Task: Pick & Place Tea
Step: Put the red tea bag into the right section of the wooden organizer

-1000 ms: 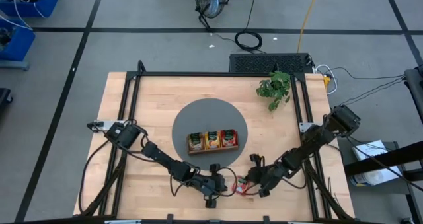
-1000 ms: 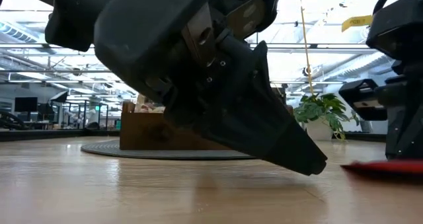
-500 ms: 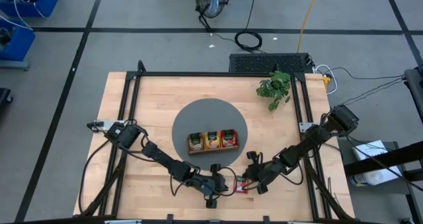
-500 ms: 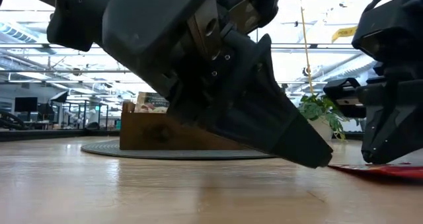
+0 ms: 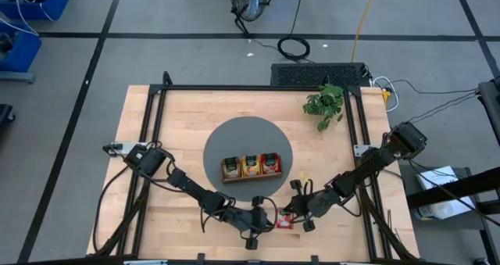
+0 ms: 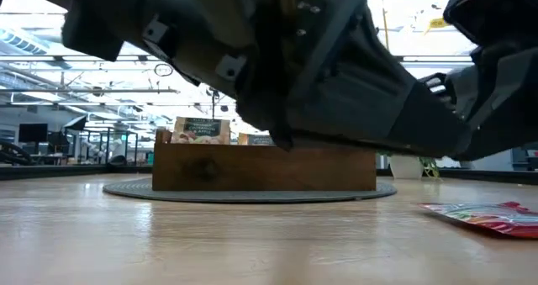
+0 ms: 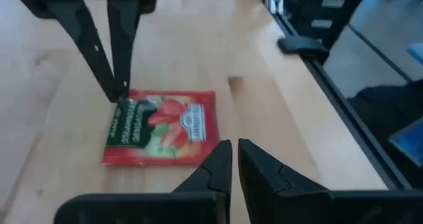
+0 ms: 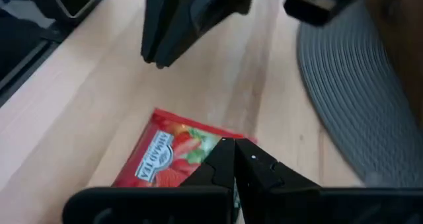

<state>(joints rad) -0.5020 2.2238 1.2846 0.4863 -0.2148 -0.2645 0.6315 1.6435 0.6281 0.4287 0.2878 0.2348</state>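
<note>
A red tea packet (image 5: 284, 222) lies flat on the wood near the table's near edge; it also shows in the left wrist view (image 7: 162, 127), the right wrist view (image 8: 175, 161) and the low view (image 6: 492, 217). My left gripper (image 5: 263, 216) is shut and hovers just left of the packet, touching nothing. My right gripper (image 5: 294, 212) is shut, its tips over the packet's right end. More tea packets stand in the wooden tray (image 5: 251, 177): beige-brown, orange-yellow and red, one sort in each compartment. My right gripper's shut fingertips (image 7: 121, 92) stand at the corner of the red packet's short edge (image 7: 132, 100), slanting down from the table's right. I cannot tell whether they touch it. The packet lies flat on the table.
The tray sits on a dark round mat (image 5: 234, 140) in the middle of the table. A small potted plant (image 5: 324, 102) stands at the far right. Black frame rails (image 5: 363, 140) run along the table's sides. Bare wood lies left of the grippers.
My right gripper has moved toward the table's left, closer to the packet and my left gripper. In the low view it was low beside the packet, then rose. My left gripper has tipped a little nearer to level, uncovering the tray behind it.
</note>
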